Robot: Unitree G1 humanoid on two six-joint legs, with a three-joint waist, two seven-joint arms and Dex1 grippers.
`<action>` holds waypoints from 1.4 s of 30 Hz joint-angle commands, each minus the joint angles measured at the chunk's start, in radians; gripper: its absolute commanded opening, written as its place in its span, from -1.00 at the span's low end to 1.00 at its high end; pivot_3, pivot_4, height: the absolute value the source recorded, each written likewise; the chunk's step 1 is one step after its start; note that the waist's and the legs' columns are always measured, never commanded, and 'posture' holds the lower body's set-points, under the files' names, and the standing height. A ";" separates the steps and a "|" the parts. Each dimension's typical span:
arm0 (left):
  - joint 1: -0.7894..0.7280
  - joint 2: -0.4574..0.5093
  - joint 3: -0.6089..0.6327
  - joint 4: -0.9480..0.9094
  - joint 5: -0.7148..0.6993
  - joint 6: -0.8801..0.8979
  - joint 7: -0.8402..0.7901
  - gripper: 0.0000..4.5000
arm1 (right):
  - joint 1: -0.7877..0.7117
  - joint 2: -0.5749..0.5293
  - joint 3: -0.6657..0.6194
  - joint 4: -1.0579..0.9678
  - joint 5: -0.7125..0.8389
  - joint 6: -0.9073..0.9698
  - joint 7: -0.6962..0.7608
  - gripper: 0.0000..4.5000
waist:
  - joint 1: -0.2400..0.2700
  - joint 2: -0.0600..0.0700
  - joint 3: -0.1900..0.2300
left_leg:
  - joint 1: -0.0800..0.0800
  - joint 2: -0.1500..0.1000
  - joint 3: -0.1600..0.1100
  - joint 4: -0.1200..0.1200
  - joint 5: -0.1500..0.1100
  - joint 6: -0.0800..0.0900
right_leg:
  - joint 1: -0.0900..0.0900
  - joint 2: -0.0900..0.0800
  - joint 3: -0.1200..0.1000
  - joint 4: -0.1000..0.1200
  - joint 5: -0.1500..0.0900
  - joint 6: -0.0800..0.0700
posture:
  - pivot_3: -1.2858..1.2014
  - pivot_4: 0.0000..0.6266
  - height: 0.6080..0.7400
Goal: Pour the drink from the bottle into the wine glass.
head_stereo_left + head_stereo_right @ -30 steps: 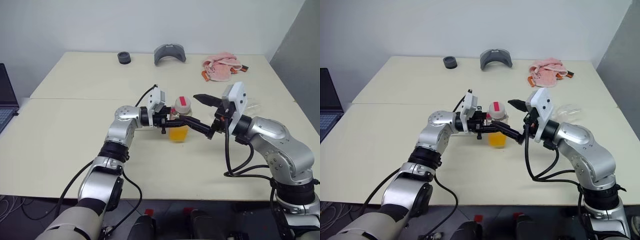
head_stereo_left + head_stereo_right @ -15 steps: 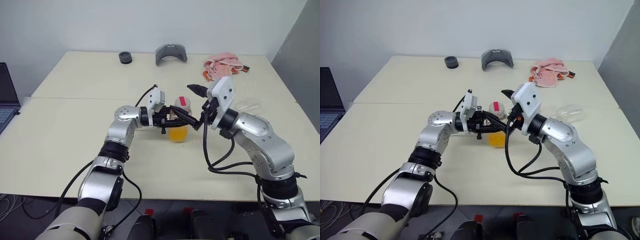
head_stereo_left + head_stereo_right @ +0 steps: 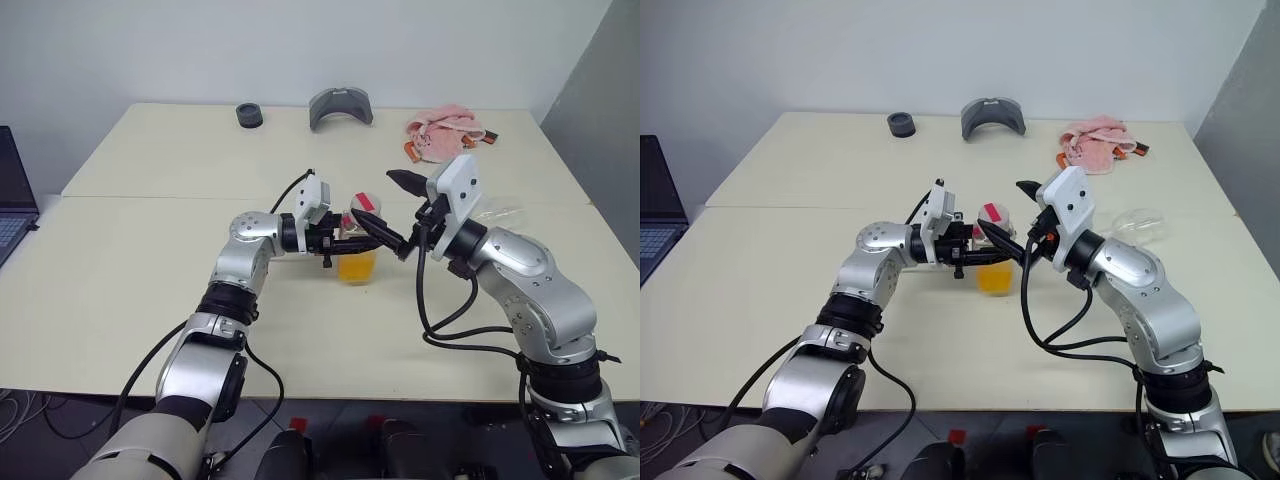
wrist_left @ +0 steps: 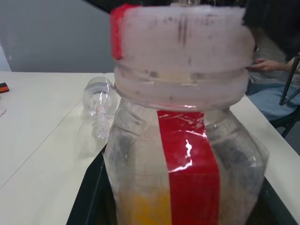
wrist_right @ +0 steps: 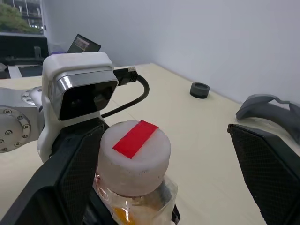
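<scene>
The bottle (image 3: pixel 364 207) is a clear plastic one with a red strip down its side and a white cap with a red strip on top. It stands upright at the table's middle, with the orange drink (image 3: pixel 357 268) in its lower part. My left gripper (image 3: pixel 350 243) reaches in from the left and is shut on the bottle's body. My right gripper (image 3: pixel 378 200) comes from the right and is open, with one finger on each side of the cap (image 5: pixel 136 152). The wine glass (image 3: pixel 496 212) lies on its side on the table to the right, also visible as the glass (image 4: pixel 99 96).
Along the cream table's (image 3: pixel 130 280) far edge sit a small black ring (image 3: pixel 249 115), a grey curved piece (image 3: pixel 340 105) and a pink cloth (image 3: pixel 445 135). A laptop (image 3: pixel 14 200) shows at the far left. A seated person (image 4: pixel 269 79) is beyond the table.
My right gripper swung in from the bottle's right side, turned, and now straddles the cap. My left gripper and the bottle stayed still.
</scene>
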 commanded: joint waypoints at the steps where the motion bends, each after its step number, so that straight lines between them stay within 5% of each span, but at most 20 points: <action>1: -0.027 0.003 0.014 -0.013 -0.012 -0.021 -0.001 -0.26 | 0.007 -0.019 -0.044 -0.040 0.013 0.008 -0.007 1.00 | 0.000 0.000 0.000 | 0.000 0.000 0.000 0.000 0.000 0.000 | 0.000 0.000 0.000 0.000 0.000 0.000 | 0.03 -0.52 1.00; 42: -0.034 0.003 0.016 0.005 -0.009 -0.035 0.006 -0.26 | 0.046 -0.105 -0.108 -0.073 0.108 0.045 0.025 1.00 | 0.000 0.000 0.000 | 0.000 0.000 0.000 0.000 0.000 0.001 | 0.000 0.000 0.000 0.000 0.000 0.000 | 0.03 -0.52 1.00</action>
